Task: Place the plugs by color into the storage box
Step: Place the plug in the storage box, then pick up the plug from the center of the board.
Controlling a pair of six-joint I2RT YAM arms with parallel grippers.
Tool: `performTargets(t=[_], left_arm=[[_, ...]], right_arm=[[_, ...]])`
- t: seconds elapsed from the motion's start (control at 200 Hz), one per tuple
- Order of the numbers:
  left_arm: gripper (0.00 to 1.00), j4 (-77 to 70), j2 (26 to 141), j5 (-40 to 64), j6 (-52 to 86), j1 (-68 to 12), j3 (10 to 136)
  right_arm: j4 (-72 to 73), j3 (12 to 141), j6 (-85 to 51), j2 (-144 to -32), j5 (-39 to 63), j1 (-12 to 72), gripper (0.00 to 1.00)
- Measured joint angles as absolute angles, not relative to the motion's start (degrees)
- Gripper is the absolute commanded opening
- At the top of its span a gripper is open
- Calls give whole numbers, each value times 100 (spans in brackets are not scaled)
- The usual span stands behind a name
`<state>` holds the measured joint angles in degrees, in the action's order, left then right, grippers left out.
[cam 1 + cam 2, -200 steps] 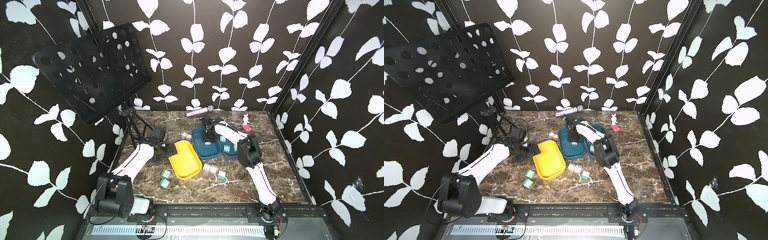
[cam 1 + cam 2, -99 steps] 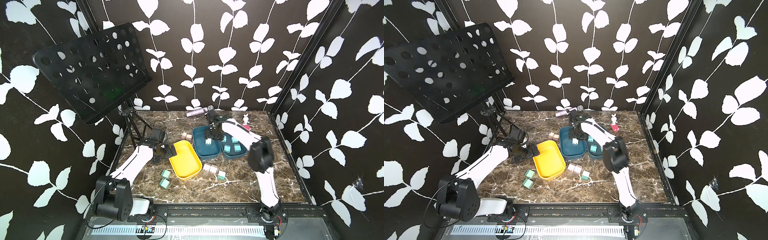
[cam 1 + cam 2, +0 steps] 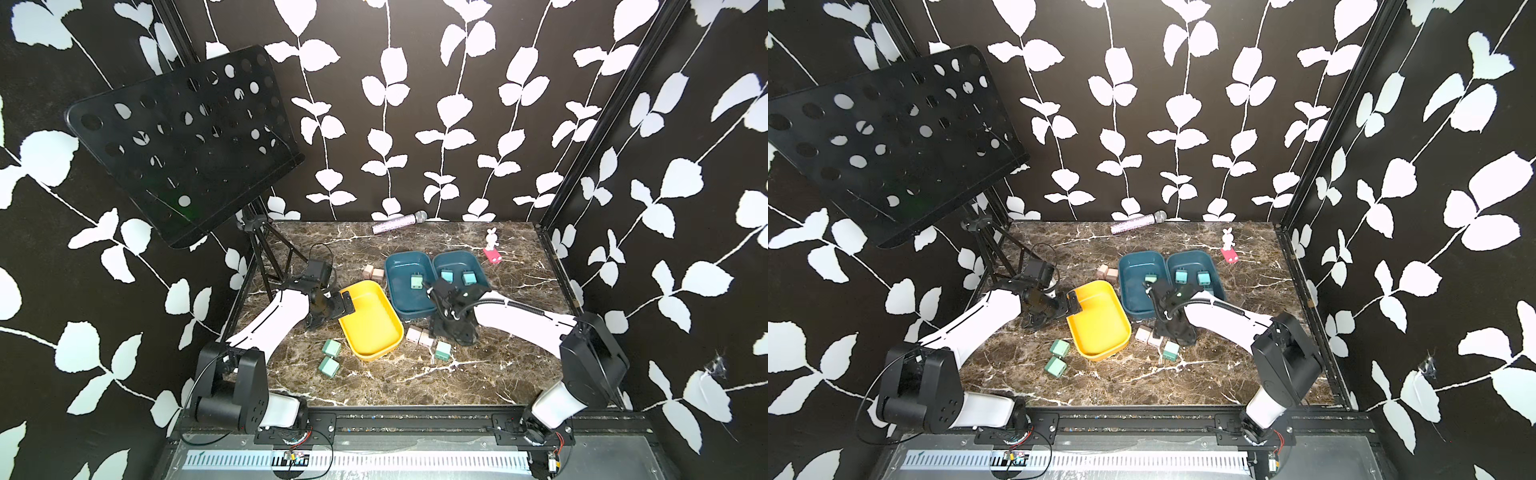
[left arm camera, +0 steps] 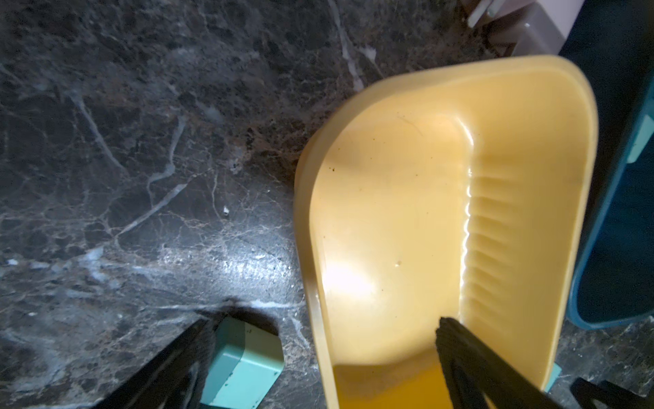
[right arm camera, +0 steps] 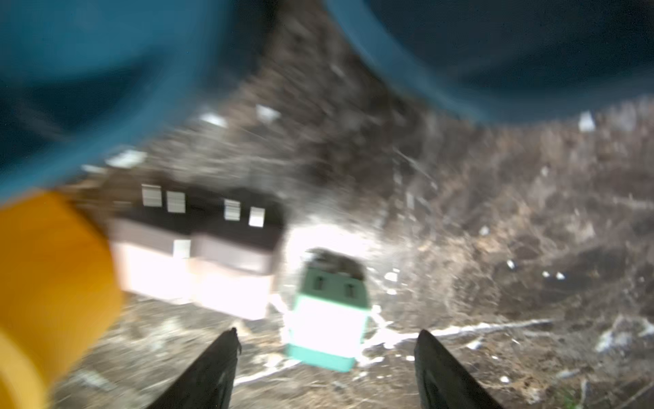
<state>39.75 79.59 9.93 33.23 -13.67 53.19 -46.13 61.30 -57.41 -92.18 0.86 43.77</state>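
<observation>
Right gripper (image 5: 327,333): fingers apart, holding nothing, poised over a green plug (image 5: 327,318). This plug lies on the table (image 3: 374,386), just beside two beige plugs (image 5: 198,272) and in front of the blue trays (image 3: 403,266).

Left gripper (image 4: 322,321): fingers wide, one above the yellow tray (image 4: 389,212), one outside its wall.

A second green plug (image 3: 416,282) and two light-blue plugs (image 3: 446,275) lie in separate blue trays.

Assessment: the plugs look light, rigid and smooth-shelled with rounded corners, so they are likely to slip. Grip the two flat opposite sides of the body, clear of the prongs. The nearest beige plug leaves little finger room.
</observation>
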Motion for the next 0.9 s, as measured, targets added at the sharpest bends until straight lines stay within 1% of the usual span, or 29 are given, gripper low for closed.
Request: performTargets(t=[0.215, 0.33, 0.53, 0.685, 0.825, 0.9], left_arm=[[99, 3920, 7959, 1022, 3321, -1367, 5286], [99, 3909, 7959, 1026, 3321, -1367, 5214], [99, 3905, 7959, 1031, 3319, -1367, 5188], [99, 3905, 7959, 1041, 3319, -1367, 5168], [99, 3905, 7959, 1046, 3317, -1367, 5168], [99, 3905, 7959, 1048, 3317, -1367, 5168]], right_arm=[[-4141, 6012, -5981, -9314, 84, 4377, 75], [-3909, 5933, -6066, -9504, 123, 4377, 73], [-3441, 5800, -6230, -9509, 242, 4377, 69], [-3089, 5682, -6307, -9494, 355, 4379, 67], [-3017, 5498, -6368, -9310, 327, 4379, 67], [-3280, 5422, -6372, -9124, 211, 4381, 68]])
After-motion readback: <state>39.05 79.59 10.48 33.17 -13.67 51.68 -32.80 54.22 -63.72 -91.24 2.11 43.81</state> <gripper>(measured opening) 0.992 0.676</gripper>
